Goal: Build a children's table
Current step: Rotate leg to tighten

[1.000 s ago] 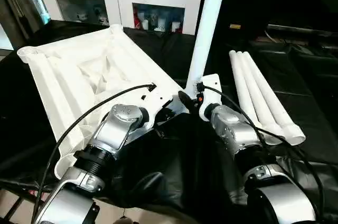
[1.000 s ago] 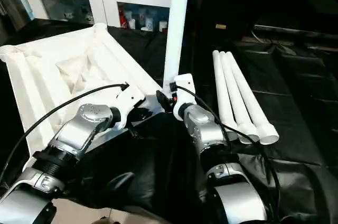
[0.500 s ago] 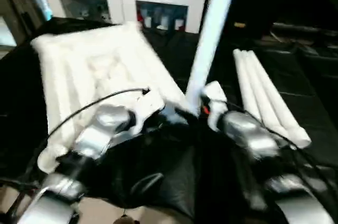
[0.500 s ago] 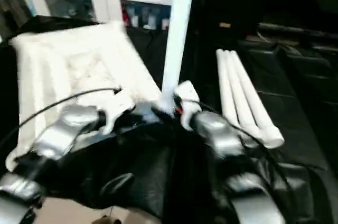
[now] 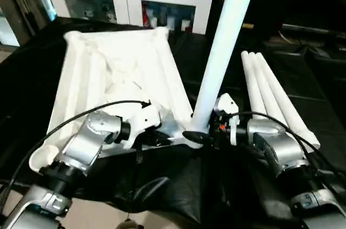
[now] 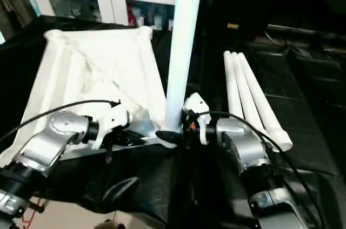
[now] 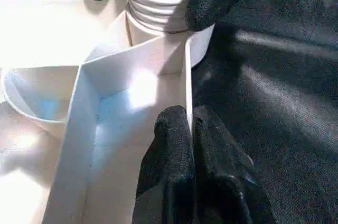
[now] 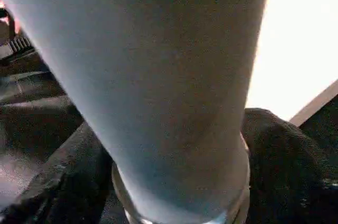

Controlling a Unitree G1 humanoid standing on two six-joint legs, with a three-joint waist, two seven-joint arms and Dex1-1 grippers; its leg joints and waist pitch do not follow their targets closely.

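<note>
Black cloth point(image 5: 281, 67): right tool point(image 5: 201, 136) grips upright leg point(image 5: 219, 56).

One tabletop point(image 5: 119, 72), one upright leg point(image 5: 221, 51), three loose legs point(image 5: 273, 99), two end effectors

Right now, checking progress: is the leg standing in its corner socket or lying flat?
Standing: the leg rises upright from the tabletop's near corner socket.

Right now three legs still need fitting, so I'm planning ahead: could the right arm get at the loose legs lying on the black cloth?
Probably, but not yet. The three loose legs lie uncovered just beyond the right gripper, nothing between them. That gripper is shut on the upright leg, so it must release first.
</note>
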